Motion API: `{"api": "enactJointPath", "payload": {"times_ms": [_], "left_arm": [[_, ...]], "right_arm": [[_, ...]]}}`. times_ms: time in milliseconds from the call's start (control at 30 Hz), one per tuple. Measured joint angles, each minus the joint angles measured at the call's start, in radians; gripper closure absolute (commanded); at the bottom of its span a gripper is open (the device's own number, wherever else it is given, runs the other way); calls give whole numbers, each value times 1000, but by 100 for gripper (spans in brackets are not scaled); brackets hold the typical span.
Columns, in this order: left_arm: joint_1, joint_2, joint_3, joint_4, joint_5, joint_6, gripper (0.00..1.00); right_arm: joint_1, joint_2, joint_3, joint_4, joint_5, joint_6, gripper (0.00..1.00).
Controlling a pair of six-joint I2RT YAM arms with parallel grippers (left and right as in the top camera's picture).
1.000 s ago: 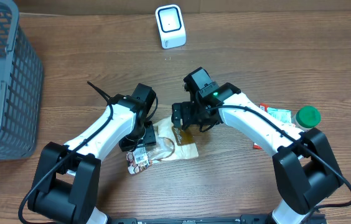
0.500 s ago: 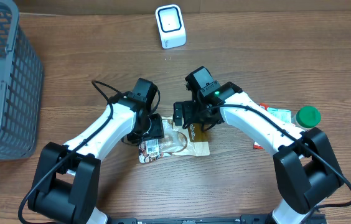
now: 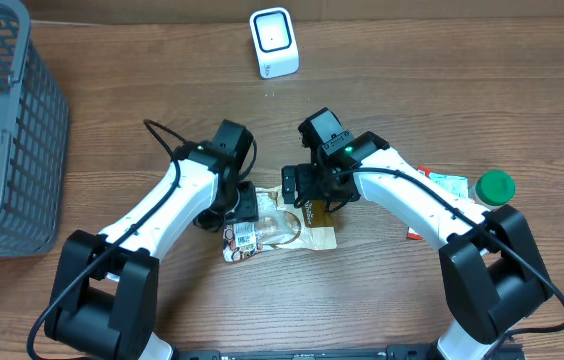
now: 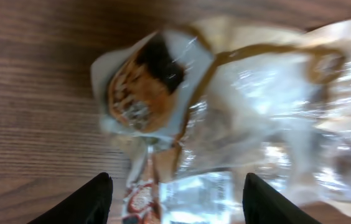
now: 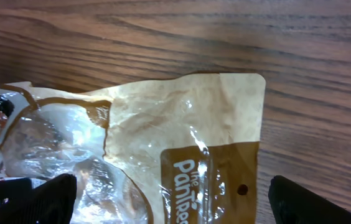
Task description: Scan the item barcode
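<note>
The item is a clear-and-tan snack bag (image 3: 287, 232) lying flat on the wooden table between my two arms. A white label with red print (image 3: 242, 240) sits at its left end; I can make out barcode lines on it. My left gripper (image 3: 243, 206) hangs open over that left end, and in the left wrist view the bag (image 4: 225, 106) fills the frame with the gripper (image 4: 174, 200) straddling the label. My right gripper (image 3: 308, 190) stands wide open above the bag's tan header (image 5: 216, 162), gripper (image 5: 166, 200) on either side of it. The white scanner (image 3: 273, 42) stands at the back.
A grey wire basket (image 3: 2, 130) fills the far left. At the right, beside my right arm, lie a red-and-white packet (image 3: 440, 184) and a green-lidded bottle (image 3: 494, 186). Bare wood separates the bag from the scanner.
The bag has slid to the right and turned, its label end now nearer the middle. My left gripper followed it to the right. The right gripper has barely moved.
</note>
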Motion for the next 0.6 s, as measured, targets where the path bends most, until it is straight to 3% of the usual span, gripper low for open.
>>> {"api": "enactJointPath", "payload": {"times_ms": [267,600], "left_arm": [[6,-4,-80,66,-6,0,39],[6,-6,-89,69,-6,-13,39]], "right_arm": [[0,0,-13,-14,0,12,0],[0,0,-152,141,-95,34,0]]}}
